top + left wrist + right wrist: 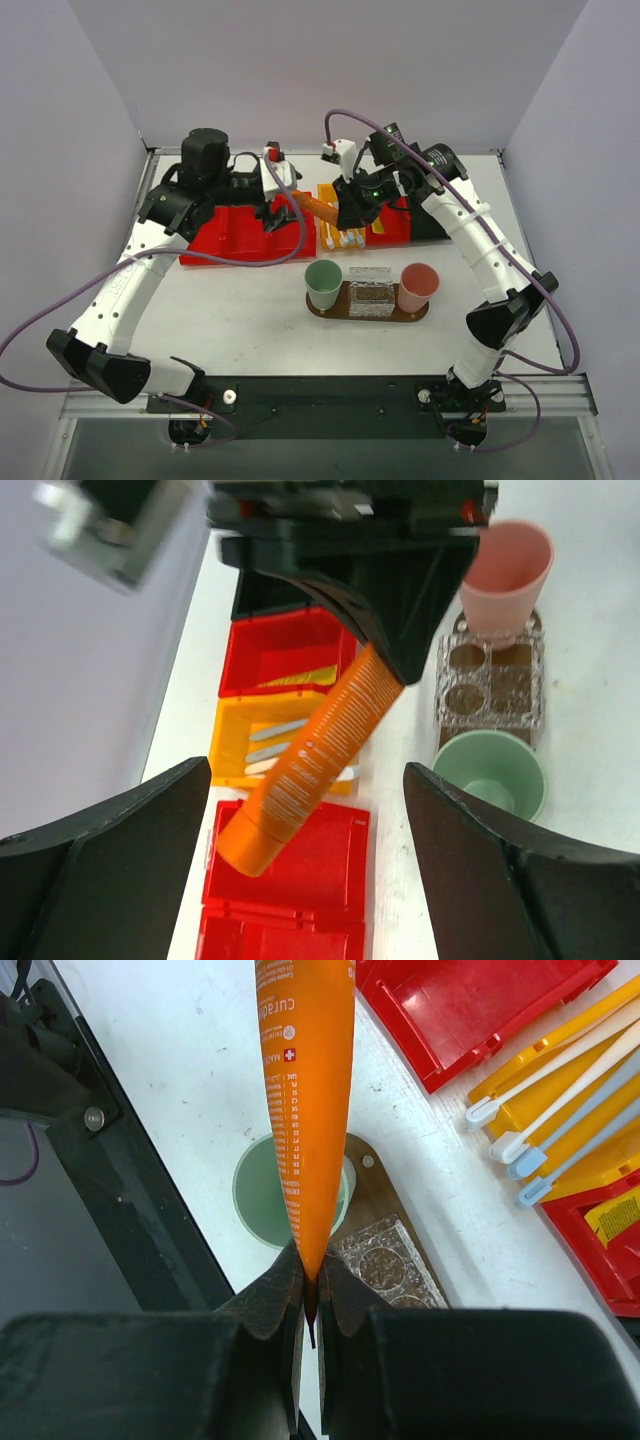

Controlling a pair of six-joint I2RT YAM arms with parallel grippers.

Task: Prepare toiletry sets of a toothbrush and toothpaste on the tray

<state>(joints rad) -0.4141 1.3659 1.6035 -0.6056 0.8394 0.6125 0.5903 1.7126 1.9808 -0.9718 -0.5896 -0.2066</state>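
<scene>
Early: right pincer (310,1290) clenches toothpaste tube (305,1110) by its crimp, left pincer (305,772) released at its cap; green cup (262,1200) and pink cup (505,565) on tray (378,1186) below right pincer look empty.

Orange toothpaste tube (315,760) aloft, tilted, seemingly clear of brown tray (372,1185)

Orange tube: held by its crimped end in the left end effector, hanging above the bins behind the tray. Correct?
Wrong arm. The right end effector pinches the orange tube by its crimped end, as the right wrist view shows. In the left wrist view the left end effector is open, with its fingers on either side of the tube and clear of it. The rest holds.
</scene>
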